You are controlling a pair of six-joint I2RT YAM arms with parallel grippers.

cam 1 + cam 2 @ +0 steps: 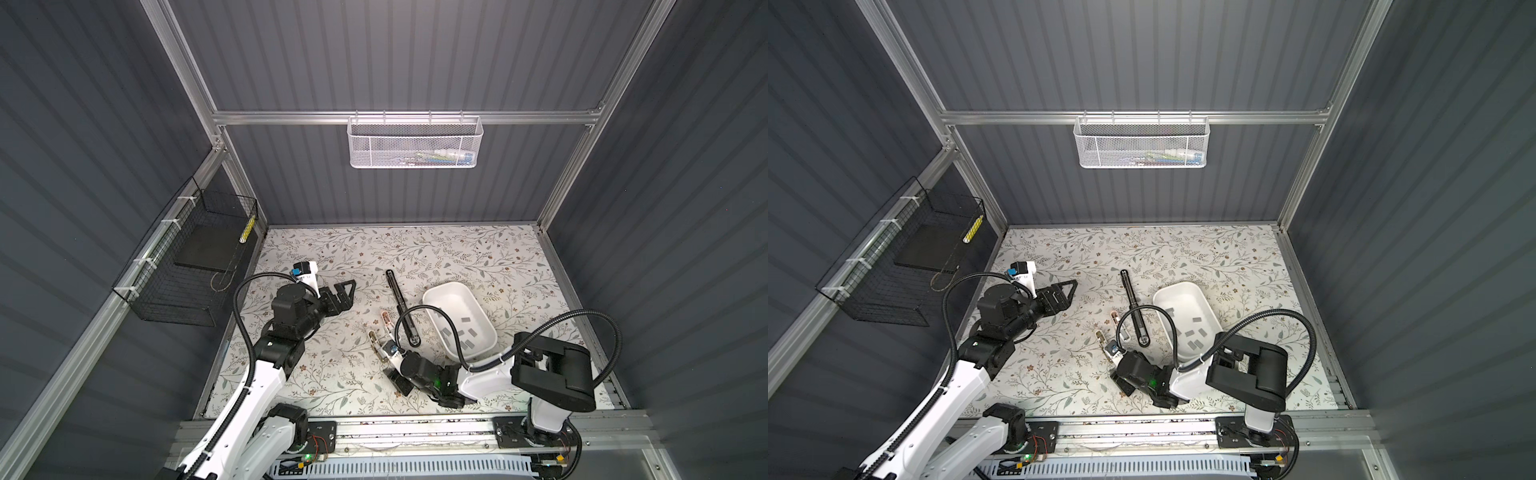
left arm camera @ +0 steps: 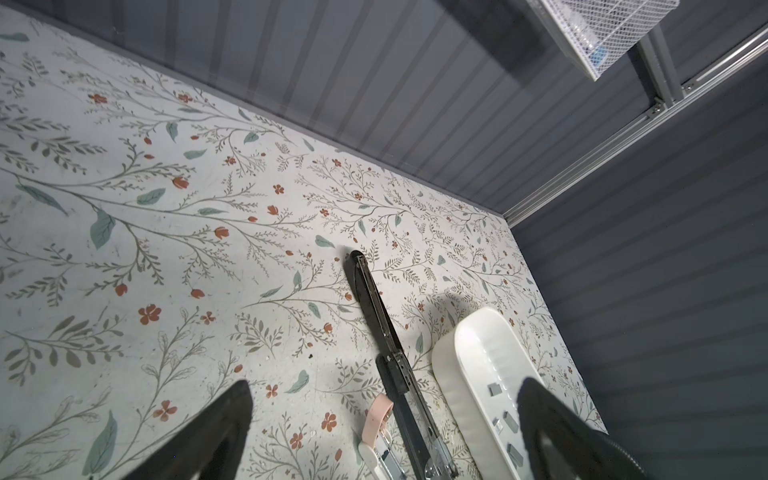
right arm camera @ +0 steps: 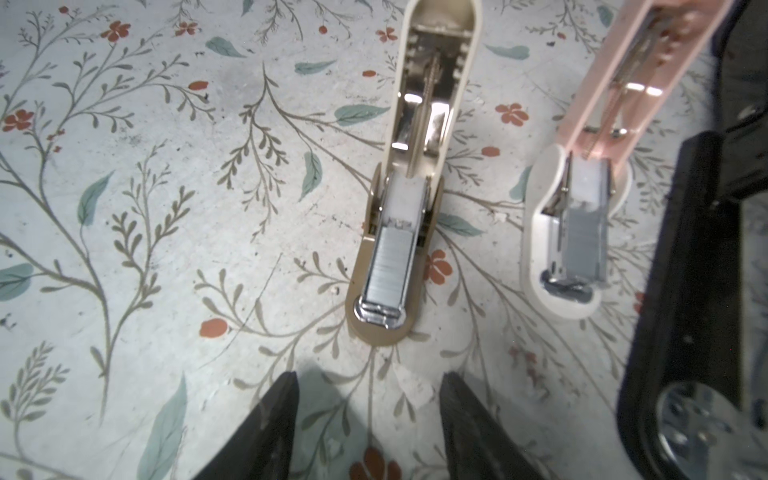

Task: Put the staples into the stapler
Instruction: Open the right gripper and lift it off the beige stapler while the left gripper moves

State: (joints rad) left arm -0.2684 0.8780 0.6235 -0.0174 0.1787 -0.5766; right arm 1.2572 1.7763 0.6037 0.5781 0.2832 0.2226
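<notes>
the right gripper (image 3: 370,388) has its fingers (image 3: 274,419) parted, with nothing between them. just past the fingertips, in line with the gap and not touching them, a beige stapler (image 3: 392,232) lies flipped open on the floral table (image 3: 166,208), with a strip of staples (image 3: 388,259) seated in its magazine. just beside it a pink stapler (image 3: 582,232) lies open too, also with a grey strip inside. loose staples (image 1: 465,332) lie scattered in the white tray (image 1: 449,287), to the right of a long black stapler (image 1: 401,305). the left gripper (image 2: 384,397) hangs spread wide and empty on the left, well apart from them all.
</notes>
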